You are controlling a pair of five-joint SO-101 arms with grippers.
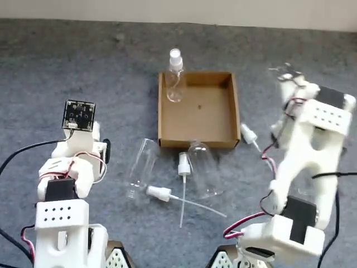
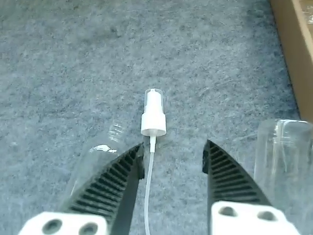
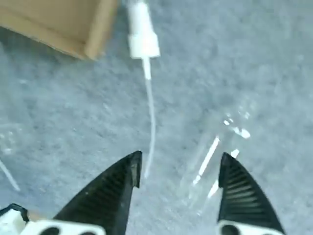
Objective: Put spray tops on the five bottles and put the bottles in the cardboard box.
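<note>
My left gripper [image 2: 173, 147] is open just above the carpet. A white spray top [image 2: 153, 115] lies ahead of it, its tube running back between the fingers. A clear bottle [image 2: 98, 156] lies by one finger and another clear bottle [image 2: 283, 152] by the other. My right gripper [image 3: 181, 156] is open too, over a spray top's tube [image 3: 149, 112] and beside a lying clear bottle [image 3: 220, 152]. The cardboard box [image 1: 167, 120] sits mid-table, with a capped bottle [image 1: 175, 78] at its far left corner. Two uncapped bottles [image 1: 140, 167] [image 1: 205, 167] lie in front of it.
Four loose spray tops lie on the grey carpet: one [image 1: 183, 164] between the two bottles, one [image 1: 159, 194] nearer the front, one [image 1: 249, 134] by the box's right wall, one by the left gripper. The left arm [image 1: 72, 167] stands front left, the right arm [image 1: 312, 139] at the right.
</note>
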